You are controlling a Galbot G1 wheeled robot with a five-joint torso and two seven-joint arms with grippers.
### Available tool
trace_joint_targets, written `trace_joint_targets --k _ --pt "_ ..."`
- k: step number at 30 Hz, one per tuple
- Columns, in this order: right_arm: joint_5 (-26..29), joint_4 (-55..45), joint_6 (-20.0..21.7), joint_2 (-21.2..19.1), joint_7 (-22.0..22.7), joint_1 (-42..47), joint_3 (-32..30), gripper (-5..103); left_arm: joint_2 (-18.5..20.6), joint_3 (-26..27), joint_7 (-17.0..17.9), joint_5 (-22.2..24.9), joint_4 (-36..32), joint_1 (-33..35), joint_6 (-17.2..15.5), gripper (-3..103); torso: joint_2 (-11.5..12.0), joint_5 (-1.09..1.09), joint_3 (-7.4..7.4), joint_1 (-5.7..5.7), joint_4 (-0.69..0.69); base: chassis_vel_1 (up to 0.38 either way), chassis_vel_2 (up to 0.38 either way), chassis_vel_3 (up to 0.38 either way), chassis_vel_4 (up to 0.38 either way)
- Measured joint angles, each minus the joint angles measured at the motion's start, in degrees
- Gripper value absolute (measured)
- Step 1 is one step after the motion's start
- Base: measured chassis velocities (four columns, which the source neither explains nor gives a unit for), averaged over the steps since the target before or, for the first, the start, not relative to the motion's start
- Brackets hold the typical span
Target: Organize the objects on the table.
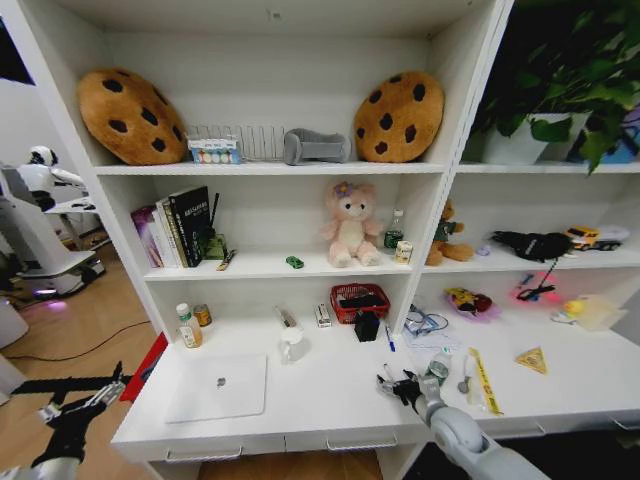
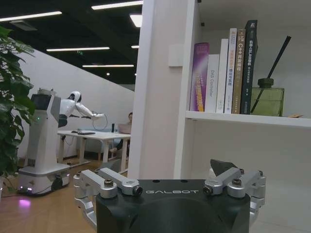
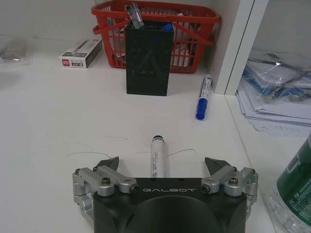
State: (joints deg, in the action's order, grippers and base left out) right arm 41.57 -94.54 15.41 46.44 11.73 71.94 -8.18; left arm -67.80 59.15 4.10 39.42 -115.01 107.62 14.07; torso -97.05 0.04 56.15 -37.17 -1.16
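Right gripper (image 3: 162, 167) sits low over the white desk (image 1: 330, 395), lower centre-right of the head view. Fingers spread wide, 1 tip each side of a white marker (image 3: 158, 156) lying flat on the desk between them; nothing pinched yet. The marker's far end points toward the black mesh pen holder (image 3: 147, 58), which stands in front of a red basket (image 3: 194, 29) near the top of the right wrist view. A blue-capped marker (image 3: 203, 97) lies just beside the shelf upright, right of the holder.

Left gripper (image 1: 72, 412) hangs off the desk's left end, lower left of the head view, fingers apart, holding nothing. Idle.

Other clutter waiting: silver laptop (image 1: 218, 386) lower left on the desk, white mug (image 1: 291, 344) behind it, yellow ruler (image 1: 485, 380) to the right.

Risk, as I read it: the marker is round and lies loose, so an uneven close could roll or squirt it out. A green-labelled bottle (image 3: 296, 189) stands just beside the right finger; a sideways shift could knock it over.
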Motion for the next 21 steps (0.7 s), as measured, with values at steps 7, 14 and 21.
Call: trace_joint_targets --k 7,14,21 --pt "-0.45 -0.13 -0.12 -0.30 -0.34 -0.03 0.06 79 -0.02 -0.16 0.01 -0.09 0.02 -0.20 -0.05 100 0.00 0.00 0.00 0.00 0.00 0.000 0.000 0.000 0.000" --pt "-0.50 -0.38 -0.13 -0.32 -0.29 0.16 0.15 51 -0.02 -0.27 0.02 -0.09 0.45 -0.34 -0.05 100 0.00 0.00 0.00 0.00 0.01 0.000 0.000 0.000 0.000" --pt "-0.55 -0.63 -0.12 -0.17 -0.11 0.88 -0.23 20 0.13 -0.61 0.03 -0.08 0.60 -0.58 -0.01 100 0.00 0.00 0.00 0.00 0.00 0.000 0.000 0.000 0.000"
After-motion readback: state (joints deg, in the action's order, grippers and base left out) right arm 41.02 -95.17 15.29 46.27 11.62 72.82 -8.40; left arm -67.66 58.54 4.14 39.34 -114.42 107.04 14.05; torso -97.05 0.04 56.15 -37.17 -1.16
